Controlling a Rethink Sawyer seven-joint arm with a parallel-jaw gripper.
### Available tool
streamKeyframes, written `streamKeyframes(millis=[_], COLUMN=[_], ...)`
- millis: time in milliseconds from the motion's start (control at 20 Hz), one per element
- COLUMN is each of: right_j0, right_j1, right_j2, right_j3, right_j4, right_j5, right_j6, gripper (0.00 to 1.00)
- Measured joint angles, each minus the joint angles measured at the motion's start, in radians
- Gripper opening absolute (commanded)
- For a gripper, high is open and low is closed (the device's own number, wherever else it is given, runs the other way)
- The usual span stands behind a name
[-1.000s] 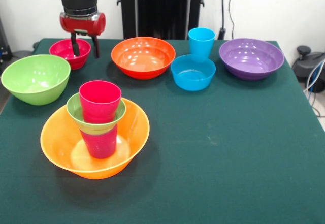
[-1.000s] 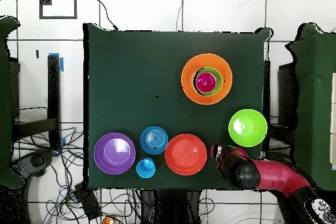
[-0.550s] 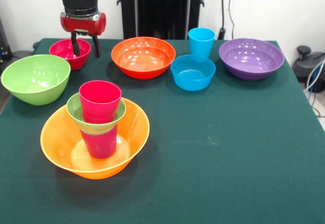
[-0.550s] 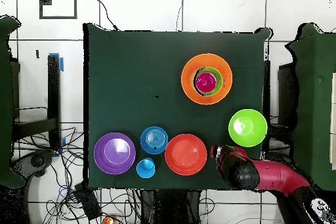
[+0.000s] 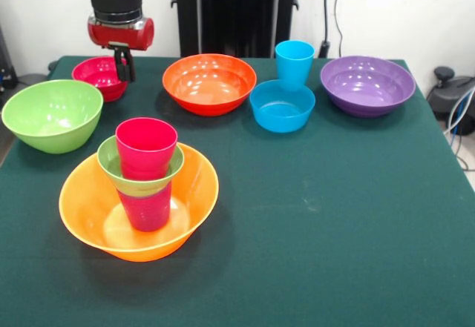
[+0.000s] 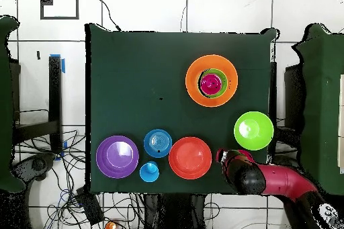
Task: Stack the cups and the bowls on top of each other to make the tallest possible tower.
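The tower stands near the front left: a large orange bowl (image 5: 89, 212) holds a purple-magenta cup (image 5: 148, 210), on which rests a small lime green bowl (image 5: 111, 170) with a red-pink cup (image 5: 146, 147) in it. At the far left, my gripper (image 5: 125, 69) is shut on the right rim of the small pink-red bowl (image 5: 95, 75), which sits on the table. In the overhead view the gripper (image 6: 226, 156) covers most of that bowl, and the tower (image 6: 212, 82) lies well away from it.
A large lime green bowl (image 5: 52, 116) sits between the gripper and the tower. Along the far side stand a red-orange bowl (image 5: 209, 82), a small blue bowl (image 5: 282, 106), a sky-blue cup (image 5: 295, 61) and a large purple bowl (image 5: 367, 84).
The fingers, spread on either side of the pink-red bowl's rim before, have closed on it. The arm and the other pieces have stayed put.
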Motion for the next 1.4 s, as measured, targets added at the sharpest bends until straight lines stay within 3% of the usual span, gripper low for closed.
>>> streamKeyframes(millis=[850, 900, 1400], right_j0=[0.002, 0.002, 0.001], right_j1=[-0.006, -0.016, -0.042], right_j2=[0.001, 0.001, 0.001], right_j3=[0.0, 0.0, 0.0], right_j4=[0.0, 0.0, 0.0], right_j5=[0.0, 0.0, 0.0], right_j6=[0.0, 0.0, 0.0], gripper=[0.0, 1.0, 1.0])
